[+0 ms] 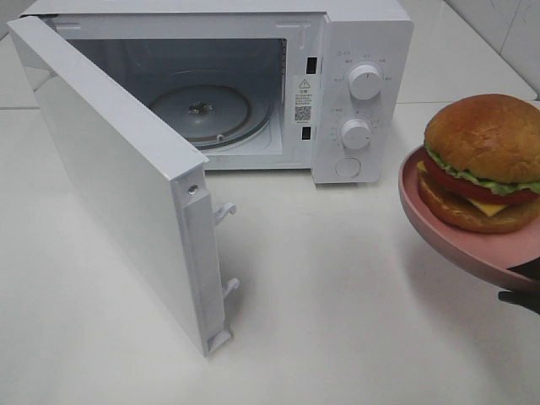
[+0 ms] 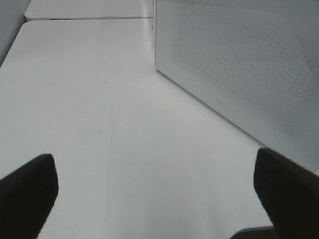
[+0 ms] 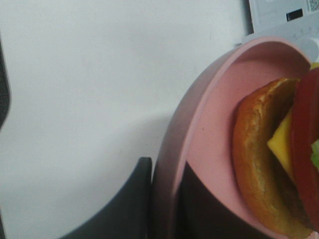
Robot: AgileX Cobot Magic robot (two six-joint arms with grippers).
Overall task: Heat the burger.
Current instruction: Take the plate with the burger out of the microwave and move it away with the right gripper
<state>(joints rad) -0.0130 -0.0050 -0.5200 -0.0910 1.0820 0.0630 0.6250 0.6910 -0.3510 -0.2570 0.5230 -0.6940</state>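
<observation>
The burger (image 1: pixel 483 160), with a golden-brown bun and lettuce, tomato and cheese layers, sits on a pink plate (image 1: pixel 460 240) held tilted above the table at the right edge of the exterior view. My right gripper (image 1: pixel 521 287) is shut on the plate's near rim. The right wrist view shows its dark fingers (image 3: pixel 129 204) pinching the plate (image 3: pixel 209 114) beside the burger (image 3: pixel 269 164). My left gripper (image 2: pixel 157 199) stands wide open and empty over the bare table, next to the microwave door (image 2: pixel 239 64). The exterior view does not show it.
A white microwave (image 1: pixel 354 84) stands at the back, its door (image 1: pixel 118 177) swung wide open toward the front left. The glass turntable (image 1: pixel 201 110) inside is bare. Two knobs (image 1: pixel 364 81) sit on its right panel. White tabletop (image 1: pixel 337 321) lies between door and plate.
</observation>
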